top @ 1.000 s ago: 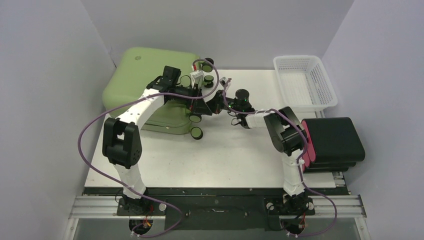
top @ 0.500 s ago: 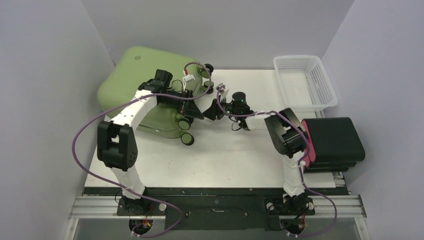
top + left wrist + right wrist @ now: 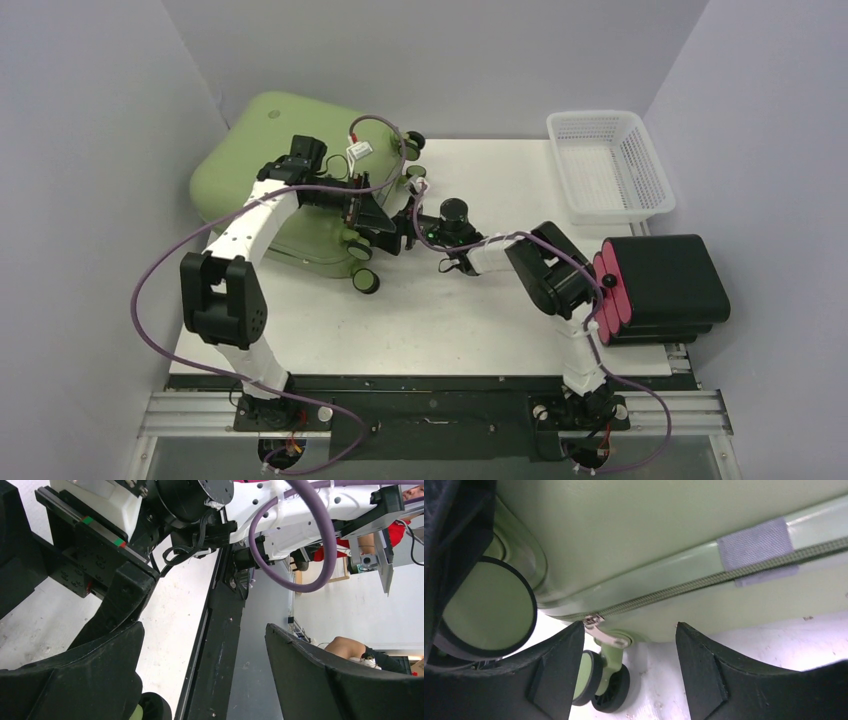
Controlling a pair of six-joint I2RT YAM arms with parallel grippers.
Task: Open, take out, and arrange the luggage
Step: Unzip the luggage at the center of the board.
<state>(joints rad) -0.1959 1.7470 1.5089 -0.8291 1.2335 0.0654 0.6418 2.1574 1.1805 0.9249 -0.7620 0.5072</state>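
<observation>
Right end effector sits at the wheeled end of the luggage, its fingers parted and holding nothing, the zipper pull lying just off its left finger, close in front of the gap. The zipper track runs away to the right and upward in the wrist view, along the seam between the two shells. Left end effector hangs wide open over the same wheeled end, gripping nothing. The luggage lies flat at the far left of the desk, closed, wheels toward the centre. Judging by this, the right arm is better placed for the pull.
</observation>
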